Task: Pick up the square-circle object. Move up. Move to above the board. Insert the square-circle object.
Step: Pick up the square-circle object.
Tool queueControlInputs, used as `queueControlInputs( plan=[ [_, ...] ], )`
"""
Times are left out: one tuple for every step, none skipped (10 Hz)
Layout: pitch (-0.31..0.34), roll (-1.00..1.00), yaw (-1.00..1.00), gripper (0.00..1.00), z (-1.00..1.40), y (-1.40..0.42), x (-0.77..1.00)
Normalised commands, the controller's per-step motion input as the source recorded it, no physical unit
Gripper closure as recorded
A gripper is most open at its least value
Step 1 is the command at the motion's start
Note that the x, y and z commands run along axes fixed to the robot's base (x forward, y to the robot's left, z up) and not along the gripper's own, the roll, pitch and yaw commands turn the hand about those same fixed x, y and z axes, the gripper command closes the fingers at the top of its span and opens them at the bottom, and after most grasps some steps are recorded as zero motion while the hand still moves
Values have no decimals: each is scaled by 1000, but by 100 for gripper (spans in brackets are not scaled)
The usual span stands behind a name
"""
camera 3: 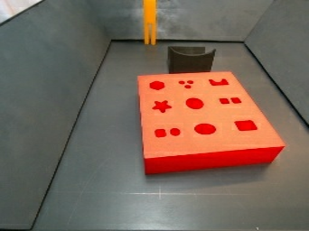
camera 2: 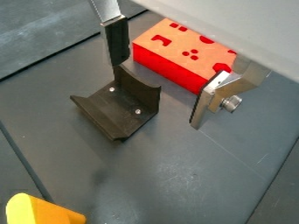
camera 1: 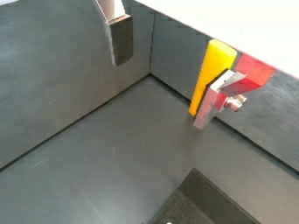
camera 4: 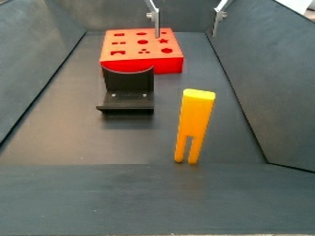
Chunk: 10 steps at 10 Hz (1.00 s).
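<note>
The square-circle object (camera 4: 194, 124) is a slim orange-yellow peg with two prongs. It stands upright on the grey floor, prongs down, and shows against the far wall in a side view (camera 3: 150, 23). It also shows in both wrist views (camera 1: 211, 77) (camera 2: 41, 211). The board (camera 4: 139, 51) is a flat red block with shaped holes, and it shows in the other views too (camera 3: 205, 122) (camera 2: 181, 54). My gripper (camera 4: 186, 15) is open and empty, high up and far from the peg. Its fingers (camera 1: 121, 39) stand wide apart (camera 2: 159, 92).
The dark fixture (camera 4: 127, 92) stands on the floor between board and peg, close to the board's edge (camera 3: 191, 59) (camera 2: 117, 109). Grey walls (camera 3: 72, 54) enclose the floor on all sides.
</note>
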Motion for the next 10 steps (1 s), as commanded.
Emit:
queueControlInputs(
  plan=[
    [-123, 0, -97, 0, 0, 20, -234],
    [10, 74, 0, 0, -69, 0, 0],
    [90, 119, -431, 0, -26, 197, 0],
    [123, 20, -686, 0, -166, 266, 40],
    [140, 20, -746, 0, -197, 209, 74],
    [109, 0, -717, 0, -154, 249, 57],
    [84, 0, -631, 0, -83, 326, 0],
    [74, -9, -497, 0, -69, 451, 0],
    [43, -54, -366, 0, -43, 529, -31],
    [0, -113, -160, 0, -177, 606, 0]
  ],
)
